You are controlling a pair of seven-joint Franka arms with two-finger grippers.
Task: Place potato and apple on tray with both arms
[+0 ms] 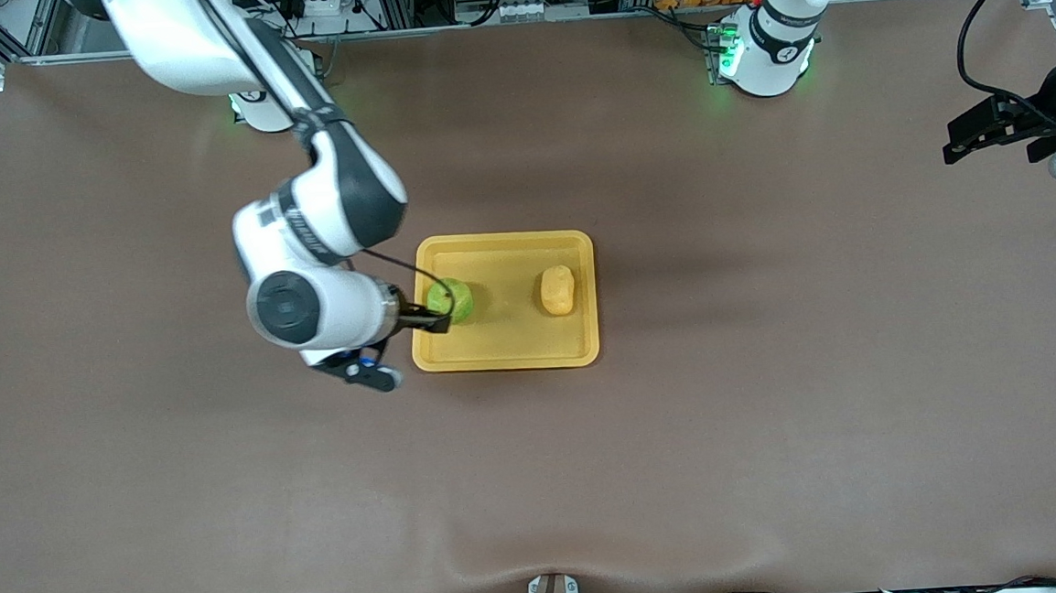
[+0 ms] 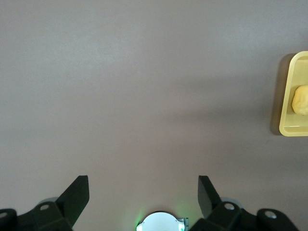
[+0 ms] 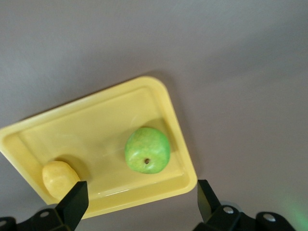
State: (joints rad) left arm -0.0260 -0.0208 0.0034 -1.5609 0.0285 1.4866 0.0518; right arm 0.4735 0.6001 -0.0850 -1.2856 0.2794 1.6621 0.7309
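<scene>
Yellow-orange tray [image 1: 506, 353], centre of the front view, on the brown table [image 1: 773, 410]. Contents: green apple [image 1: 451, 299] toward the right arm's end; potato [image 1: 558, 290] toward the left arm's end, the two apart. Right gripper [image 1: 433, 319] over the apple, fingers spread wide, holding nothing. Left gripper [image 1: 986, 135], upper right edge of the frame, waits over bare table, fingers wide apart, empty.

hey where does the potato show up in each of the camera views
Front view: potato in the tray, at the left arm's end.
Left wrist view: potato cut off at the picture's edge, in the tray.
Right wrist view: potato beside the apple.
Shared landmark: the tray's raised rim.
</scene>
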